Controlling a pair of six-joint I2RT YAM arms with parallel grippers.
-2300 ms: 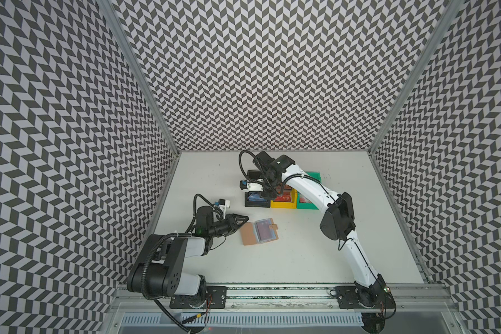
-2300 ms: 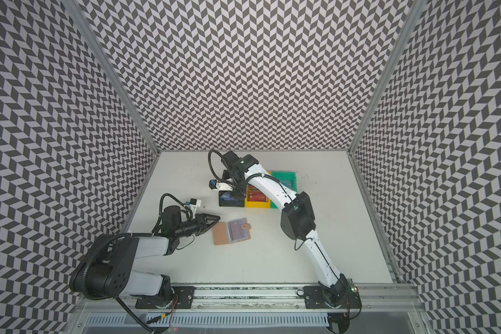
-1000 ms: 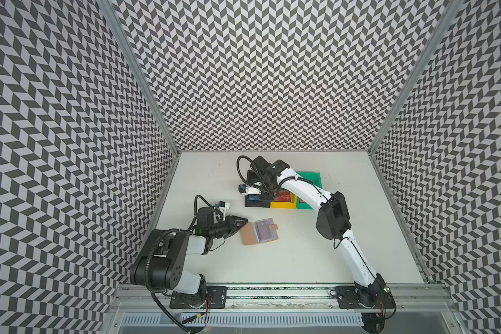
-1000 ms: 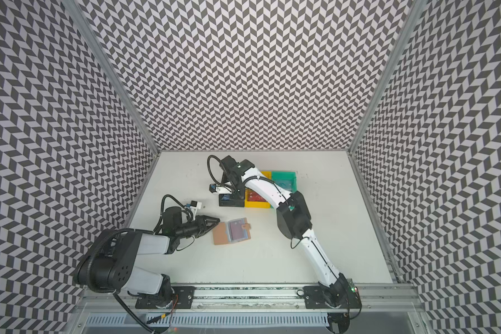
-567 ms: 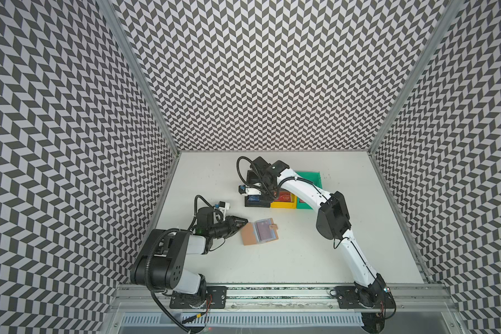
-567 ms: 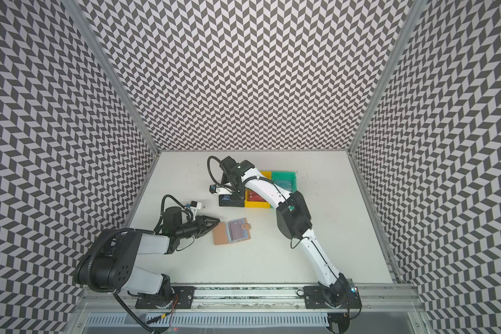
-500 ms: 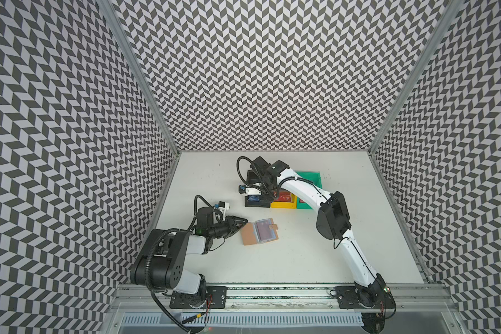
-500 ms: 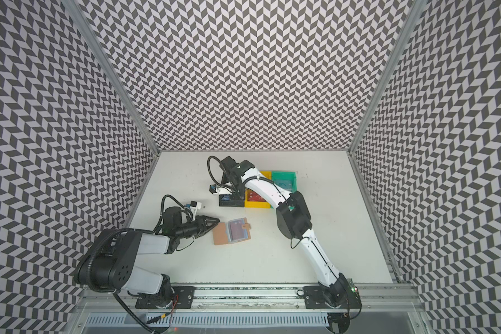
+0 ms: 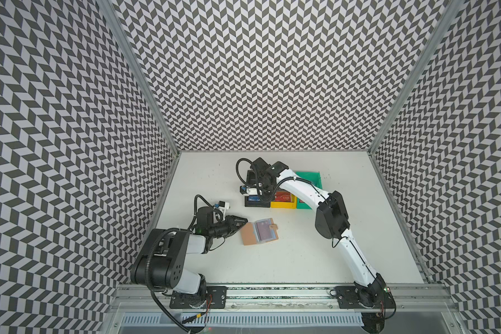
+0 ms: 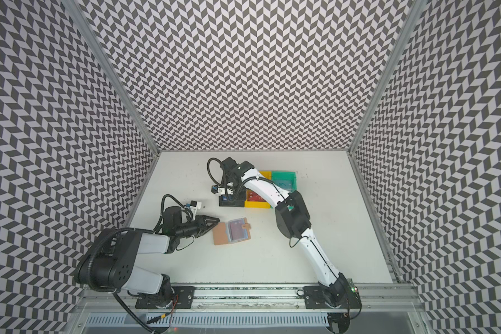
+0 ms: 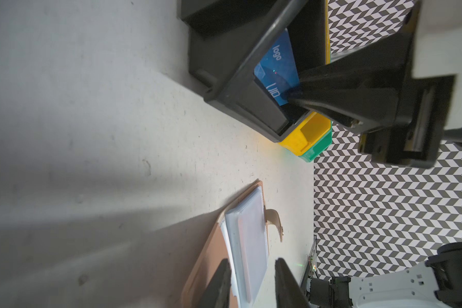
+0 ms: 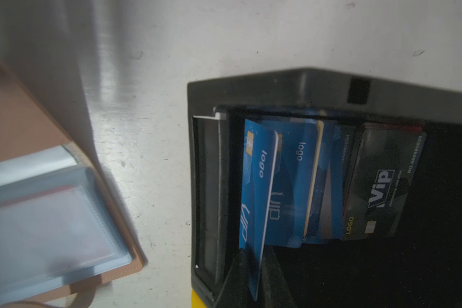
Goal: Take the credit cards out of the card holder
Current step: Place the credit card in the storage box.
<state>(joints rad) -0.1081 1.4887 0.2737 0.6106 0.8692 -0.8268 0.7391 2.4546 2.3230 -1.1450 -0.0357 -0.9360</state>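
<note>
1. Card in transit: a blue credit card [image 12: 256, 186] stands on edge inside the black bin [image 12: 278, 80]. Its lower end sits between the fingers of the right gripper [image 12: 254, 256], and whether they pinch it or have just let go cannot be told.
2. More blue cards [image 12: 296, 181] and a dark "VIP" card [image 12: 384, 184] already lie in the same bin. A red card [image 9: 282, 197] sits in the yellow bin [image 9: 282, 204] alongside, and the green bin [image 9: 308, 176] is next in the row.
3. The card holder [image 9: 259, 234] lies open and flat on the table [image 9: 301, 260], near the bins but apart from them, with its pale sleeves [image 11: 248, 240] facing up. A reddish card [image 9: 264, 231] shows through the top sleeve, so the emptying looks unfinished.
4. The left gripper [image 9: 242, 224] is at the holder's edge nearest its own arm. Its wrist view shows the fingers partly apart astride a corner of the sleeves, but no grip can be confirmed.
5. Over the past two seconds the right arm has lowered its wrist a little over the black bin. It has hardly stirred in the last second, and the holder and left arm have stayed put.
6. This looks like the drop-off of one more card, with a return to the holder the likely next trip.
</note>
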